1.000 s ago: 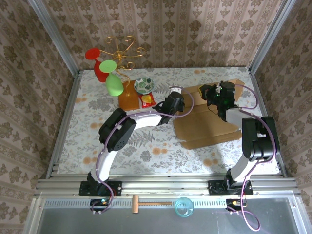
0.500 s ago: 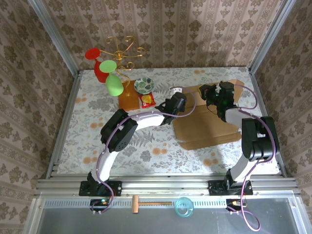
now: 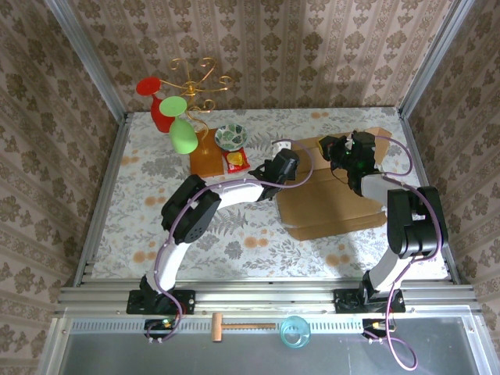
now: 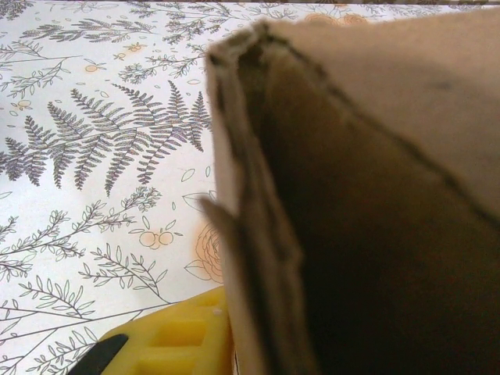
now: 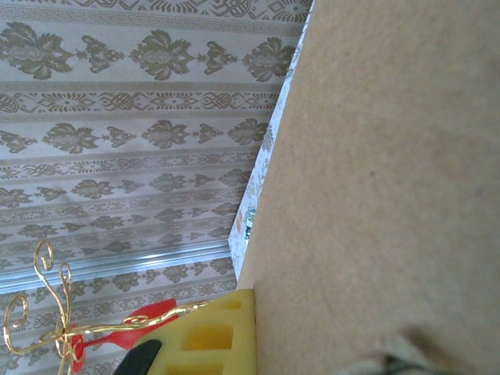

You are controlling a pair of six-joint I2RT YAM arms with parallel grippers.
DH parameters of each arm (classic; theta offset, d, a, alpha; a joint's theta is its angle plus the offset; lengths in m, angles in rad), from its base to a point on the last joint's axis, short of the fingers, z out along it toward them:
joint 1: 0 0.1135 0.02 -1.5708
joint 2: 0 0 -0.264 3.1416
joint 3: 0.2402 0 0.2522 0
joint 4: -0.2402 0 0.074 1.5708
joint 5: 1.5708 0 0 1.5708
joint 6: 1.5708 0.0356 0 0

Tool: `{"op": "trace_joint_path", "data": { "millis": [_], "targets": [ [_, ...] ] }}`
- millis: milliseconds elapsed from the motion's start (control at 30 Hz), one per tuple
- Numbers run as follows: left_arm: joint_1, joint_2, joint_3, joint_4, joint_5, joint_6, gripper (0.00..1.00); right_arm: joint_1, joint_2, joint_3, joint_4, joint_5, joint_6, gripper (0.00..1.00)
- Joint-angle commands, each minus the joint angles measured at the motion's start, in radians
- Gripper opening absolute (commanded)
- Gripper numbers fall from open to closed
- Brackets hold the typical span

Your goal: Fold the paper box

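Flap-raising is judged in hand: the paper box (image 3: pixel 328 207) is met by the left gripper (image 3: pixel 286 162) and right gripper (image 3: pixel 344 152) — their closure cannot be told; next, a firm pinch is needed.

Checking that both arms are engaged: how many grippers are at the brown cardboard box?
2. The left gripper is at the far left edge of the brown corrugated cardboard box; the right gripper is at its far side. Whether either is clamped is unclear.

Bright, even light, soft shadows; the paper box (image 4: pixel 375 195) blurs close to the left wrist camera.
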Motion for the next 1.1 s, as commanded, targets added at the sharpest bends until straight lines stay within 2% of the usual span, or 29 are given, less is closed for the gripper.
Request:
{"op": "trace_joint_path", "data": {
  "millis": [0,67,333,767,833,933,1067],
  "targets": [
    [-0.011,0.052,-0.006,-0.094,-0.017,-0.013,0.23,0.013,0.006,-0.032,-0.052,-0.001,0.034,0.0],
    [-0.016,0.058,0.003,-0.117,-0.033,-0.017,0.28,0.013,0.006,-0.035,-0.045,0.0,0.036,0.0],
    [-0.023,0.062,-0.004,-0.114,-0.042,-0.03,0.3,0.013,0.011,-0.058,0.018,-0.003,0.048,0.0],
    [-0.031,0.071,-0.003,-0.126,-0.083,-0.044,0.17,0.007,0.014,-0.137,0.162,0.006,0.08,0.0],
    [-0.032,0.075,-0.001,-0.131,-0.088,-0.048,0.12,0.007,0.019,-0.144,0.178,0.007,0.09,0.0],
    [-0.033,0.081,0.01,-0.148,-0.1,-0.053,0.0,0.007,0.022,-0.152,0.189,0.014,0.103,0.0],
    [-0.034,0.087,0.03,-0.174,-0.126,-0.051,0.0,0.007,0.011,-0.155,0.177,0.026,0.11,0.0]
  ]
}}
